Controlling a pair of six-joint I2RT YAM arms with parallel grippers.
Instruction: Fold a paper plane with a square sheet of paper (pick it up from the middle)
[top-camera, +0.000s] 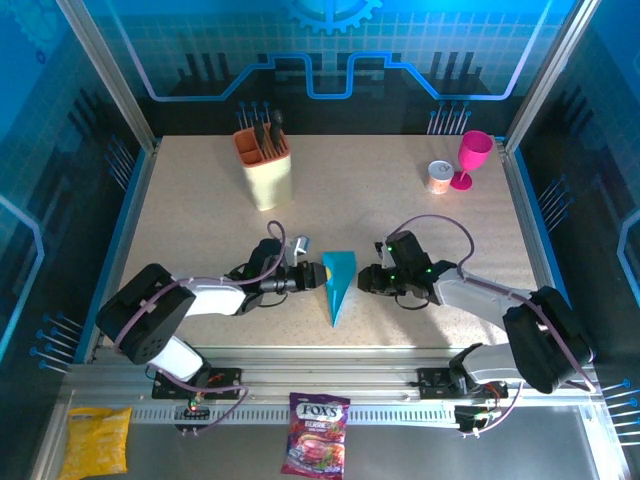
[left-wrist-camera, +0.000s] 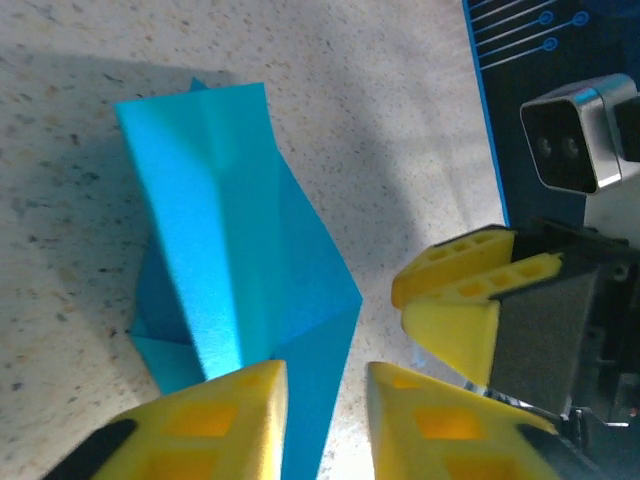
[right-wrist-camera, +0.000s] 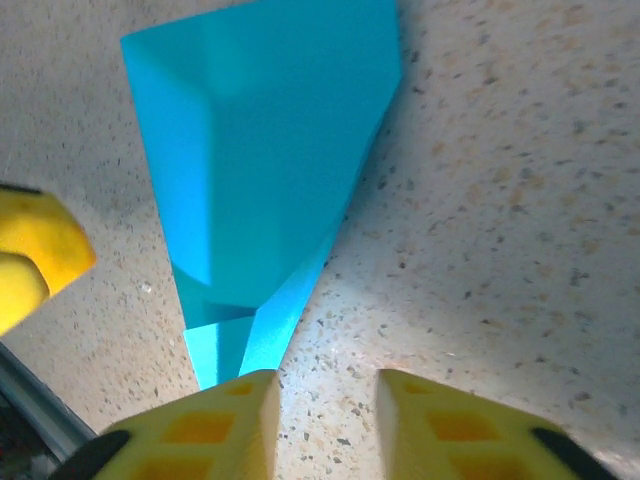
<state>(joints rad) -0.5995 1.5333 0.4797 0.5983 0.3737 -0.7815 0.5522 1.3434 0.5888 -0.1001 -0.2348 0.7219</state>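
Slim cyan paper plane (top-camera: 337, 283) lies pointing nearward.

Speckled beige tabletop (top-camera: 200, 230) inside blue-lit, circuit-patterned enclosure walls (top-camera: 420, 40).

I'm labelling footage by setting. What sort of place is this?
Probably a robot demo or data-collection booth, not a home: left arm and right arm bolted to an aluminium rail, blue circuit-patterned wall panels, and staged props like a pink goblet and utensil holder.
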